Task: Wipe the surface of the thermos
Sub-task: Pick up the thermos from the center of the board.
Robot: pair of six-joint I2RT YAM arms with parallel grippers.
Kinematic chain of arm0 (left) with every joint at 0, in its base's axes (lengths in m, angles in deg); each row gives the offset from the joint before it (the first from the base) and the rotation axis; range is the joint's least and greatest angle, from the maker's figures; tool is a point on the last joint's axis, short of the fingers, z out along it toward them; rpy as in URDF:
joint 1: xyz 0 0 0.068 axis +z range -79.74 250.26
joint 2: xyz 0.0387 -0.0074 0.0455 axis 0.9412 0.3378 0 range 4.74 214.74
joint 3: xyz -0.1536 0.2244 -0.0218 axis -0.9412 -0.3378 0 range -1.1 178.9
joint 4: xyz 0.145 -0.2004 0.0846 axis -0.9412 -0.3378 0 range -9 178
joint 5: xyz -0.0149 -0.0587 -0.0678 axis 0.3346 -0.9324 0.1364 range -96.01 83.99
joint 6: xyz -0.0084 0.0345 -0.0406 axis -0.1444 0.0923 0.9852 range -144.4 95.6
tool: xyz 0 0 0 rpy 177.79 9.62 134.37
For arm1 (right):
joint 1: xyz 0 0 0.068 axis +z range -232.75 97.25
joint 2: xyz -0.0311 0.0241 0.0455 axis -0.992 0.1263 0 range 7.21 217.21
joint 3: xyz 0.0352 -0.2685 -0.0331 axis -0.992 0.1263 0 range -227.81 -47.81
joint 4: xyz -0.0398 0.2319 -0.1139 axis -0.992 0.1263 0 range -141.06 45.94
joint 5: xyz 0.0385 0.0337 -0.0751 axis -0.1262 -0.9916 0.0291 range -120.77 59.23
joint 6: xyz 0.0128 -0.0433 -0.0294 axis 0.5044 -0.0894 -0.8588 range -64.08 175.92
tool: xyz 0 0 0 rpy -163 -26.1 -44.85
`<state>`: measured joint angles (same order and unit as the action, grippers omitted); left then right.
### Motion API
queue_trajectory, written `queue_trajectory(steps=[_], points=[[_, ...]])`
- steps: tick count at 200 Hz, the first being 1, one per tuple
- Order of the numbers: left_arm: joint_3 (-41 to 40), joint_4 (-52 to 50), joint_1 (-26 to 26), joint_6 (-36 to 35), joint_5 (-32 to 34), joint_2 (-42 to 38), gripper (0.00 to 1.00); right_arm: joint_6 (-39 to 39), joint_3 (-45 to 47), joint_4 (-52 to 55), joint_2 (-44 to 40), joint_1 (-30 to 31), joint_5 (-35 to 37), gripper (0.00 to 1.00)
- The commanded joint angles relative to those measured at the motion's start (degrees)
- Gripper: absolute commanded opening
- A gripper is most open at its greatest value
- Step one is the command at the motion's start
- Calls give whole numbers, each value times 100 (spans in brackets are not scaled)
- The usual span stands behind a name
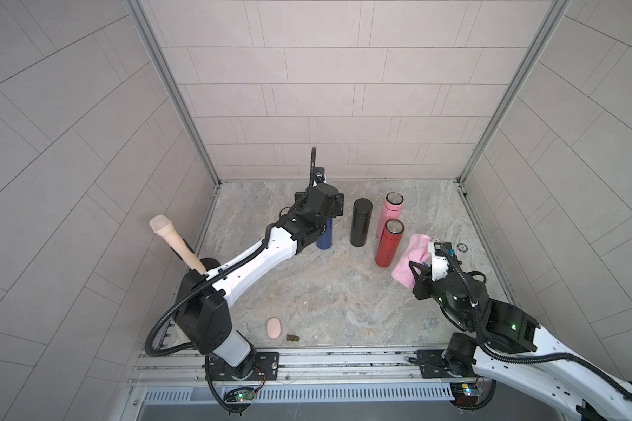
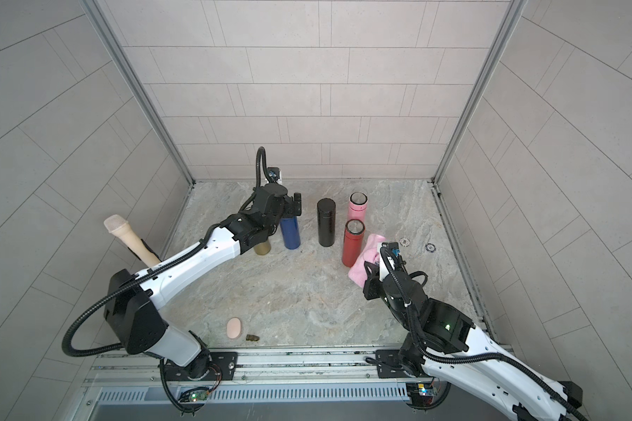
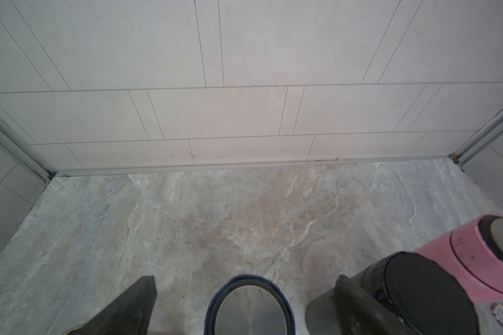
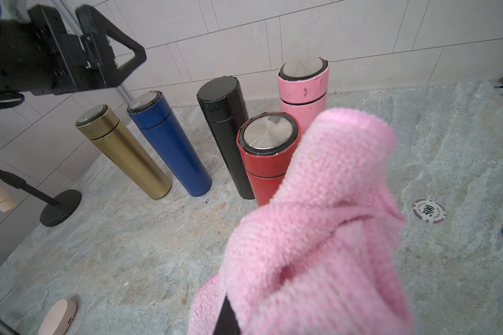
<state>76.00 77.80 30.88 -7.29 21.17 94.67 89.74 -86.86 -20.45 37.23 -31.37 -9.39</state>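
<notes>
Several thermoses stand upright near the back wall. From left to right they are gold (image 4: 122,150), blue (image 1: 324,238), black (image 1: 360,222), then pink (image 1: 391,209) with red (image 1: 389,244) in front of it. My left gripper (image 3: 246,280) hangs open over the blue thermos (image 3: 249,310); its fingers stand wide on either side of the steel lid without touching. My right gripper (image 1: 425,257) is shut on a pink cloth (image 4: 317,232), held just right of the red thermos (image 4: 265,162). The cloth hides most of that gripper's fingers.
A beige microphone on a black stand (image 1: 172,237) leans at the left wall. A pink oval case (image 1: 274,327) and a small brown object (image 1: 292,338) lie near the front edge. Poker chips (image 4: 429,211) lie right of the cloth. Tiled walls enclose three sides.
</notes>
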Motion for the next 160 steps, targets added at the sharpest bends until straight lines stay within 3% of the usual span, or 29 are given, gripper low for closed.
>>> queue_trajectory(steps=[1, 80, 160], points=[[-206, 112, -47, 81, -124, 87, 99, -32, -52, -147, 48, 0, -29, 0], [-317, 240, 141, 378, -295, 496, 89, -3, -54, -134, 122, -4, -29, 0], [-367, 409, 191, 438, -511, 883, 88, 43, 64, -213, 118, -5, -73, 0]])
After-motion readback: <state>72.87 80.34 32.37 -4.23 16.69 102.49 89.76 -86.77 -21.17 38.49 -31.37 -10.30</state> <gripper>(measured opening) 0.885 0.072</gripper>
